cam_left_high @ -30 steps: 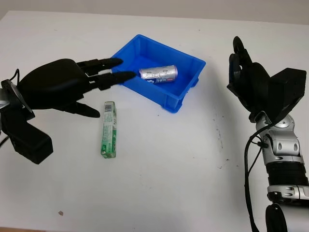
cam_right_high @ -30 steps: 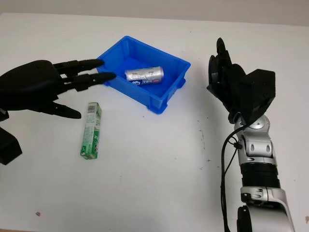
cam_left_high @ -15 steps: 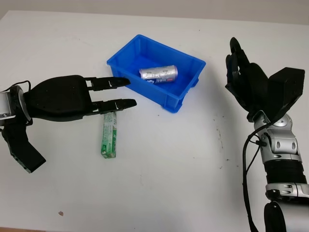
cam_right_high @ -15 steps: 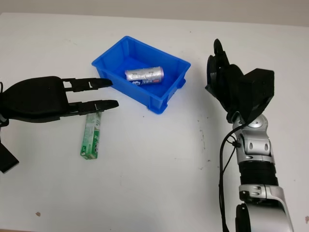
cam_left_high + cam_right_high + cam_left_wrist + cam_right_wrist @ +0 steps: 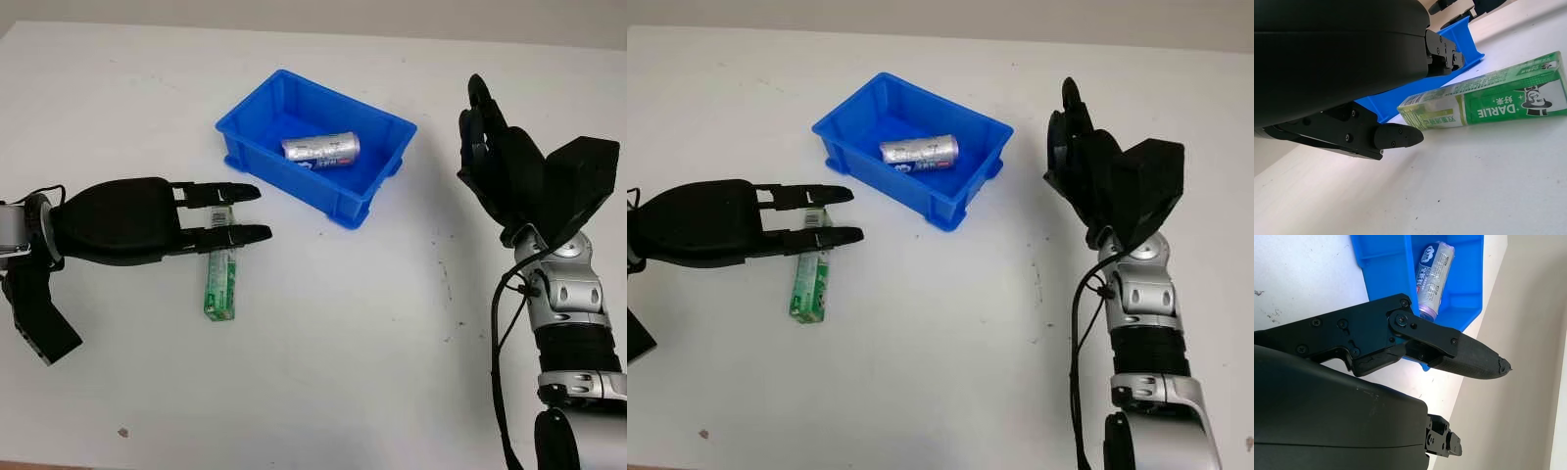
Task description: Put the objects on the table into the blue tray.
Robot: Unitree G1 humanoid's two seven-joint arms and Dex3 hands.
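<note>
While the blue tray [image 5: 315, 147] holds a silver roll [image 5: 321, 149] — both hands empty, unclenched.

White table [image 5: 323, 372]: blue tray [image 5: 377, 188], toothpaste box [image 5: 221, 284]

Left hand [image 5: 147, 220]: matt black plastic shell, small screws in the finger links. Just under its fingertips, green box [image 5: 221, 271]: glossy printed cardboard. Beyond the fingers, blue tray [image 5: 257, 160]: smooth moulded plastic, slight sheen. Inside it, silver packet [image 5: 321, 150]: shiny foil-like wrap. Table [image 5: 323, 343]: matt white, faintly scuffed. Right hand [image 5: 505, 171]: same matt black plastic; silvery metal-look arm joints below.
</note>
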